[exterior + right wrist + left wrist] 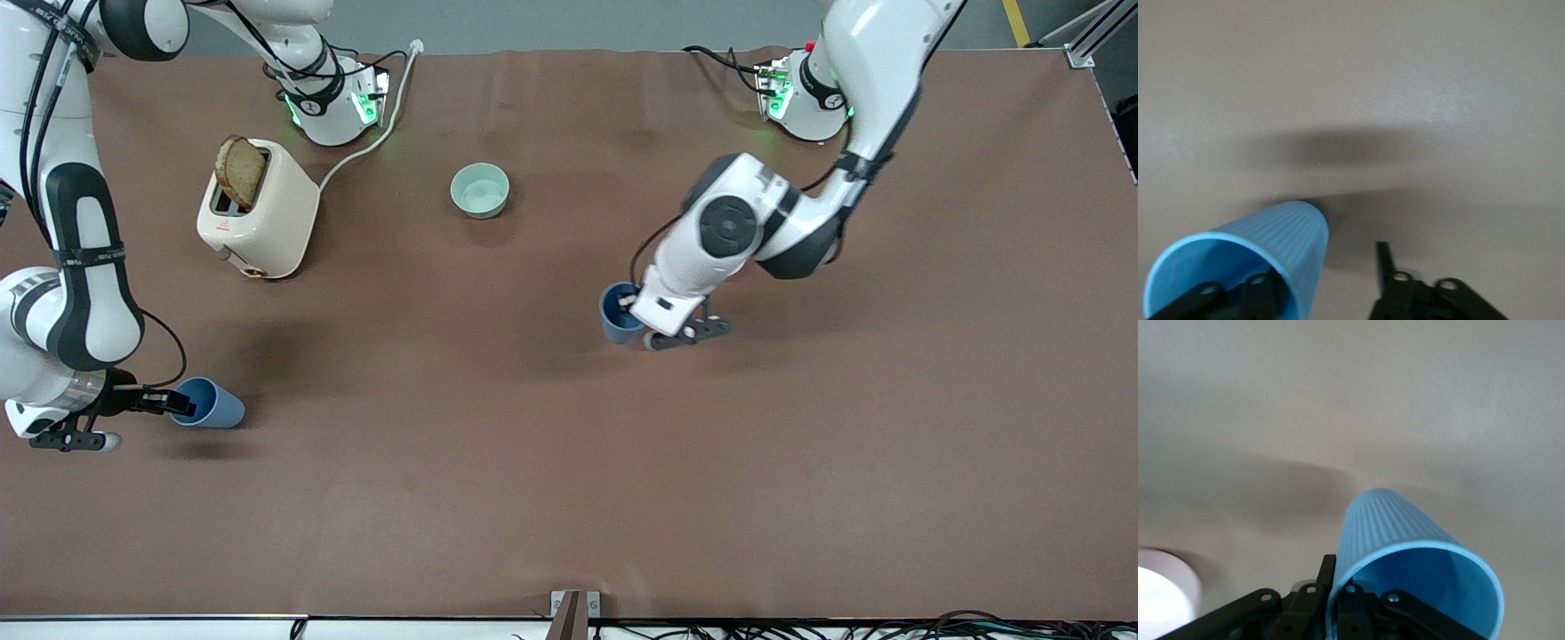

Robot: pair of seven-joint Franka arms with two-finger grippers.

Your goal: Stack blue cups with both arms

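One blue cup (616, 313) is near the table's middle, tilted, with its mouth up. My left gripper (633, 307) is shut on its rim. In the left wrist view (1338, 581) one finger is inside the cup (1405, 533) and one outside, pinching the wall. The other blue cup (213, 404) stands upright at the right arm's end of the table, its mouth toward my right gripper (176, 404). In the right wrist view the gripper (1325, 275) is open. One finger is inside that cup (1271, 240) and the other stands well apart outside.
A cream toaster (267, 222) holding a slice of bread (240, 171) stands near the right arm's base. A pale green bowl (480, 190) sits farther from the front camera than the left gripper's cup. A pale round rim (1161, 587) shows in the left wrist view.
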